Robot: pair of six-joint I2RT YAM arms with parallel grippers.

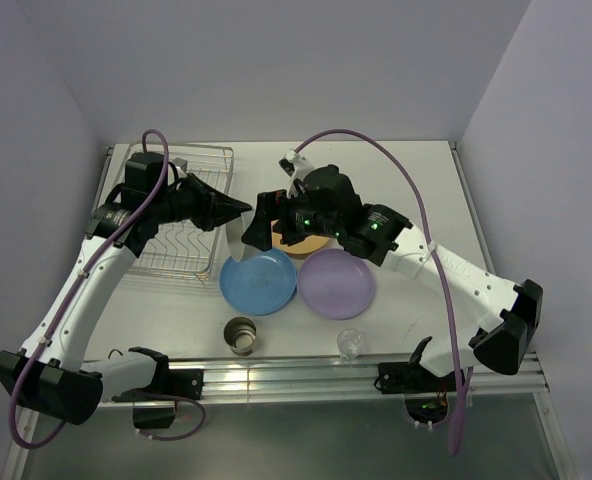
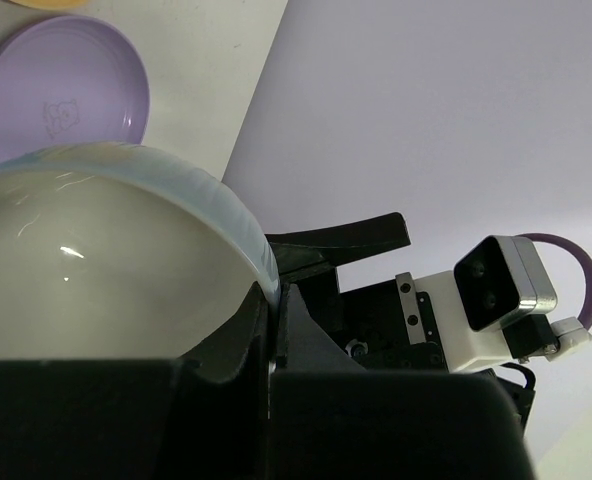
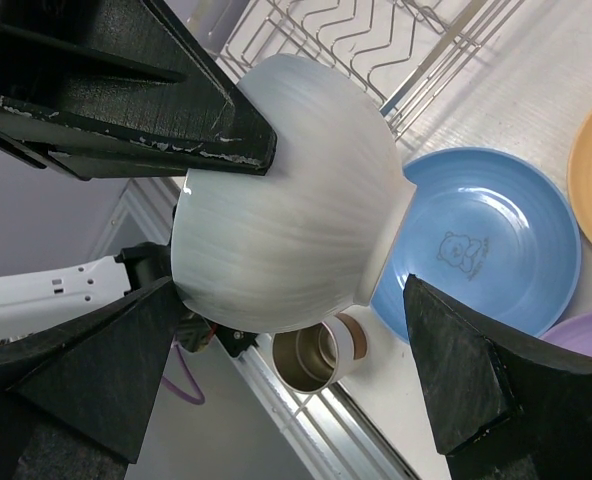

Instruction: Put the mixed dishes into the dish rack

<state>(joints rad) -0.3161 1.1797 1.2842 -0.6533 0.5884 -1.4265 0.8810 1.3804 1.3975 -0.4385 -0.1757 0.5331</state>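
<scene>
Left pincer (image 3: 256, 150) pinching white bowl (image 3: 286, 200) rim, right pincer (image 3: 288, 290) spread beside it, dish rack (image 1: 181, 250) edge near

A white desk (image 1: 436, 175) stood boxed in by pale lilac walls (image 1: 276, 60) behind it and at both sides; a metal rail (image 1: 296, 372) ran along its near edge.

Right gripper (image 3: 288, 290), fingers spread: white bowl (image 3: 286, 190) fills the way ahead; blue plate (image 3: 486, 240), cup (image 3: 316, 360) beneath; dish rack (image 3: 376, 40) beyond.
</scene>
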